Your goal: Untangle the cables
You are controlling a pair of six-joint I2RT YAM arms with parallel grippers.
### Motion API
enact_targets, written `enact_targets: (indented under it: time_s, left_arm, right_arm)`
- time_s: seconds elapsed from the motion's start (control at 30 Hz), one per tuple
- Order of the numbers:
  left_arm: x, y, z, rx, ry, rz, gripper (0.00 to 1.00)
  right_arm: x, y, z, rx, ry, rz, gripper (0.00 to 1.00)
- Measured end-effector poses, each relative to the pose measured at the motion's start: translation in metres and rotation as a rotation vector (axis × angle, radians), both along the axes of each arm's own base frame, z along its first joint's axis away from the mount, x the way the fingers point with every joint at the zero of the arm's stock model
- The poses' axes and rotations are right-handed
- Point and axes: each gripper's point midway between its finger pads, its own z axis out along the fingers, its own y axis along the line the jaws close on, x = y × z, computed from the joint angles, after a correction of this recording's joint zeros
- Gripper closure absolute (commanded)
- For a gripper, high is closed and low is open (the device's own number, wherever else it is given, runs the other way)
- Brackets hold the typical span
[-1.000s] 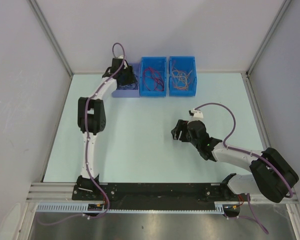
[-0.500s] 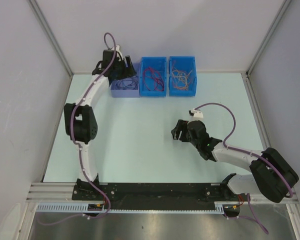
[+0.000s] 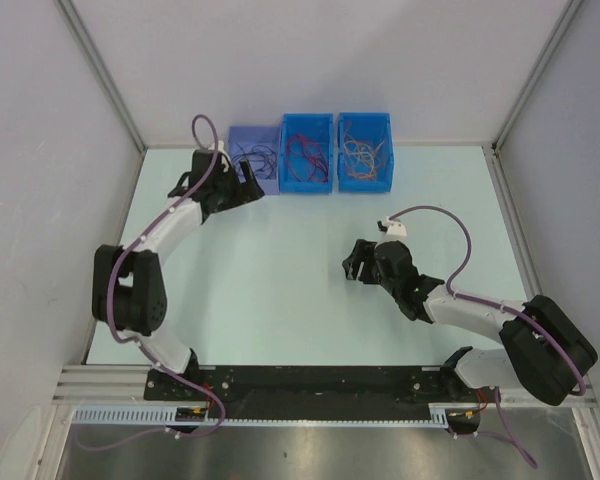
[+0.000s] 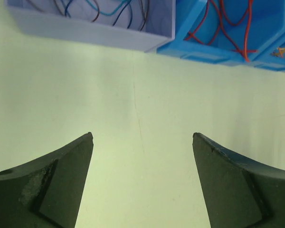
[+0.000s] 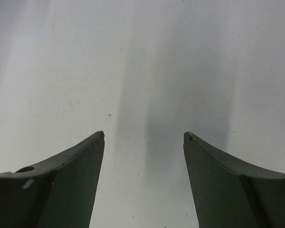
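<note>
The thin, curly cables lie sorted by colour in three open plastic bins along the far edge of the pale green table (image 3: pixel 280 290): dark blue and black strands (image 3: pixel 252 152) in the lavender bin (image 4: pixel 85 31), red strands (image 3: pixel 306 152) in the middle bright-blue bin (image 3: pixel 307 185), and orange-yellow strands (image 3: pixel 363 150) in the right-hand bright-blue bin (image 3: pixel 365 185). A second ago the left gripper (image 4: pixel 142 137) was down over the lavender bin with its jaws only partly parted. It has since pulled back towards the near side and now sits just in front of that bin, jaws spread wide and holding nothing, with bare tabletop between the fingers. That reads as a dark strand let go into its bin and the arm retreating. The right gripper (image 5: pixel 144 135) has not moved; it hovers low over the middle of the table, well apart from the bins, jaws fairly wide with nothing between them. No loose strand shows on the table in any view, so the sorting looks finished or close to it, though a knot left inside a bin cannot be ruled out at this scale.
</note>
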Motion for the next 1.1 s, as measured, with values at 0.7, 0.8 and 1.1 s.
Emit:
enact_targets:
  time_s: [0.7, 0.8, 1.1]
  left_arm:
    - [-0.144, 0.14, -0.007, 0.294, -0.328, 0.527, 0.09]
    - [-0.153, 0.155, -0.017, 0.35, -0.402, 0.569, 0.09]
    - [-0.153, 0.167, -0.057, 0.511, -0.45, 0.531, 0.09]
  right_arm:
    - [-0.002, 0.0, -0.002, -0.008, 0.008, 0.002, 0.25]
    - [-0.002, 0.0, -0.002, -0.009, 0.008, 0.002, 0.25]
    - [-0.003, 0.001, -0.002, -0.003, 0.01, 0.012, 0.25]
